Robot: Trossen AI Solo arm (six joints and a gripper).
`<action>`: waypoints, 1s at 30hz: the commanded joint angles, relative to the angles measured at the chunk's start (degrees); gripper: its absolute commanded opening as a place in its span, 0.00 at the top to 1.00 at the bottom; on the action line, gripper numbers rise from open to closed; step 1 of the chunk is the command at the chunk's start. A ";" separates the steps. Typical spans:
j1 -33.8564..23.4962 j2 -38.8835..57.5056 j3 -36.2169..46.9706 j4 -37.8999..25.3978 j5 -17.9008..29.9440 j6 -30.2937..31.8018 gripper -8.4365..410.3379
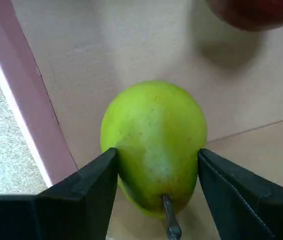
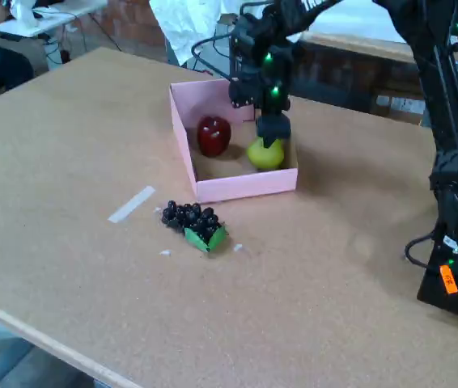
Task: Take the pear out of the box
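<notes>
Wrist view, catalogued: pear (image 1: 154, 145), yellow-green, lying on the floor of the box (image 1: 131, 50), dark stem pointed toward the camera. Flanked by 2 black fingers (image 1: 94, 192) of the hand (image 1: 157, 167), each at or against a flank of the fruit; hand set around the pear, jaws apart by the fruit's width, firmness of the clamp not determinable. Pink box wall recorded along the left edge, speckled surface beyond it. Dark red apple (image 1: 254, 12) cut off at the upper right corner, apart from the pear.

Fixed view, catalogued: pink box (image 2: 241, 186) resting on a brown desk (image 2: 91, 267), 1 taller flap at its back. Contained the pear (image 2: 265, 153) toward the right side of the box and the red apple (image 2: 214, 135) to its left, the 2 fruits near but not touching. Hand (image 2: 271, 137) lowered straight onto the pear from above, black arm (image 2: 269, 48) with green lights rising behind. Outside the box, on the desk in front of its near wall: dark grape bunch (image 2: 190, 218) with a green leaf, and a pale strip (image 2: 132, 204) lying to the left of the grapes.
</notes>
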 commanded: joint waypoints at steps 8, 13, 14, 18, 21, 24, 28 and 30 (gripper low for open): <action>1.81 -5.01 1.51 -3.76 0.13 1.92 0.83; 2.86 -7.02 1.51 -6.05 0.15 3.50 0.83; 3.13 -7.34 1.51 -6.67 0.15 3.74 0.83; 4.26 -8.48 1.51 -8.98 0.17 5.49 0.83; 5.22 -9.14 1.49 -10.78 0.17 6.93 0.83; 6.16 -9.53 1.46 -12.41 0.02 8.72 0.83; 7.91 -10.23 1.44 -13.60 0.07 10.58 0.83; 8.81 -10.71 1.44 -14.05 0.09 11.19 0.83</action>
